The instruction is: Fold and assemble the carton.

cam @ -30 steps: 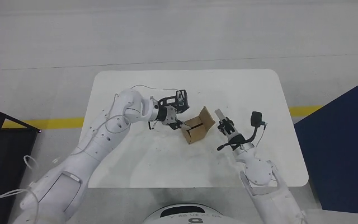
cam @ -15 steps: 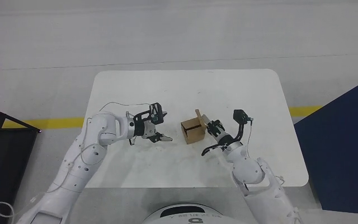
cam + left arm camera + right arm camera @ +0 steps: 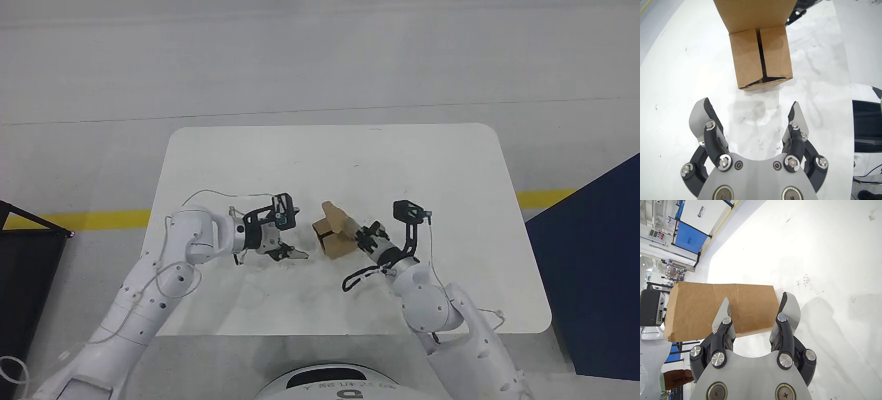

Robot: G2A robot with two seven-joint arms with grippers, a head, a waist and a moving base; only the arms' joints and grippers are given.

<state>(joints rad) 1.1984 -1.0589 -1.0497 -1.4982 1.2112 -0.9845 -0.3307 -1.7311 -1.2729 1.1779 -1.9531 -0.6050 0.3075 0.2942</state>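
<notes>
A small brown carton (image 3: 331,226) stands near the middle of the white table (image 3: 450,170). In the left wrist view the carton (image 3: 761,56) shows a closed face with a centre seam, and a wide flap (image 3: 753,13) rises above it. My left gripper (image 3: 750,108) is open, a short way off the carton, with only bare table between its fingers; from above, my left gripper (image 3: 290,252) lies left of the carton. My right gripper (image 3: 755,303) is open against the carton's flat panel (image 3: 702,306), one finger over it and the other past its edge. From above, my right gripper (image 3: 362,238) touches the carton's right side.
The table's rounded far corner (image 3: 715,255) and blue partitions (image 3: 689,239) show beyond the carton. A black cable (image 3: 415,225) loops over my right wrist. Bare table lies on all sides of the carton.
My left gripper has drawn back leftward from the carton. My right gripper has moved left onto the carton, whose open flap still stands up, and the carton has shifted slightly left.
</notes>
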